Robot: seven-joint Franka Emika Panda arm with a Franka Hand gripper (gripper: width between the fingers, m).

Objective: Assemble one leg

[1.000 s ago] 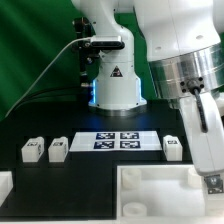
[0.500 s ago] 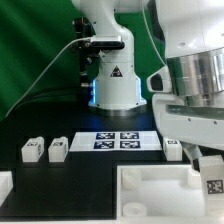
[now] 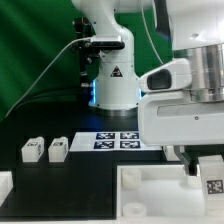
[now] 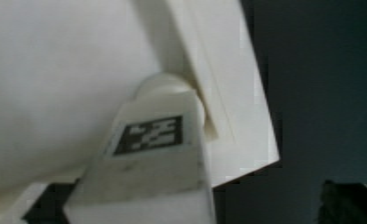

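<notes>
White plastic with its tag facing outward, the leg [image 3: 213,184] stood upright at the panel [image 3: 150,186] corner on the exterior view's right, probably so it could seat in the boss there. In the wrist view the leg [image 4: 153,140] lay hard against a white wall, probably the panel's. The gripper [image 3: 203,165] hung directly over it, close enough to be holding it. A finger showed below the wrist housing, but I could not tell how far open the fingers were. One spare leg [image 3: 58,149] and a second spare leg [image 3: 32,150] lay beyond the panel's far left, kept clear of the work. The marker board [image 3: 118,140] lay behind the panel.
</notes>
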